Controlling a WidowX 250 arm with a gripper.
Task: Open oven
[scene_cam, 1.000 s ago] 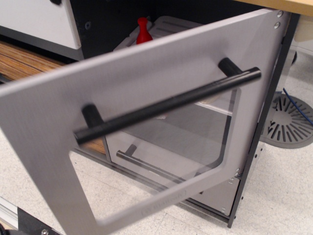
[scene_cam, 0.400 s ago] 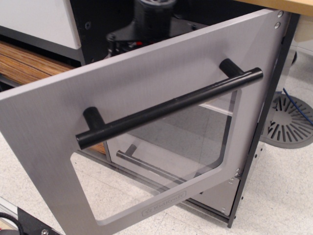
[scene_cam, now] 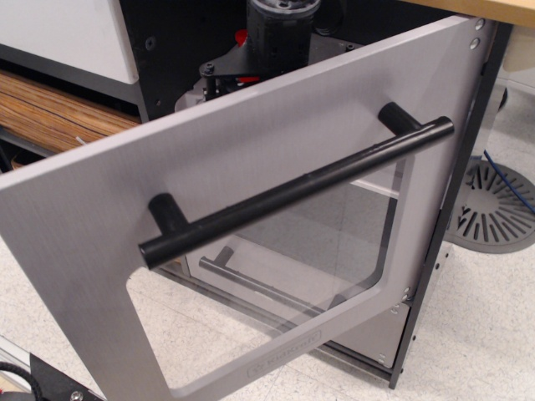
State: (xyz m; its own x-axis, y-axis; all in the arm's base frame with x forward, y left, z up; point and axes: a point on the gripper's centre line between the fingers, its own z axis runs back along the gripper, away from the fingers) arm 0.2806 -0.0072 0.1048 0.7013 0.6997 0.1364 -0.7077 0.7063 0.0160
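The oven's silver-grey door (scene_cam: 92,200) stands swung open toward the camera, hinged at its right edge. Its long black bar handle (scene_cam: 292,192) runs diagonally across it above the clear window (scene_cam: 284,267), with the logo (scene_cam: 284,354) below. A white shelf (scene_cam: 374,189) shows inside through the window. My gripper's black body (scene_cam: 278,33) reaches down into the dark oven opening behind the door's top edge. Its fingers are hidden by the door. A red object (scene_cam: 241,38) shows partly beside it.
A smaller grey drawer with a bar handle (scene_cam: 251,282) sits under the oven, seen through the window. Wood-grain drawer (scene_cam: 50,113) and white panel (scene_cam: 58,33) at left. A round slotted grey disc (scene_cam: 493,209) and blue cable (scene_cam: 512,185) lie on the floor at right.
My arm has come into view behind the door's top edge, covering most of the red object. The door has swung slightly further open.
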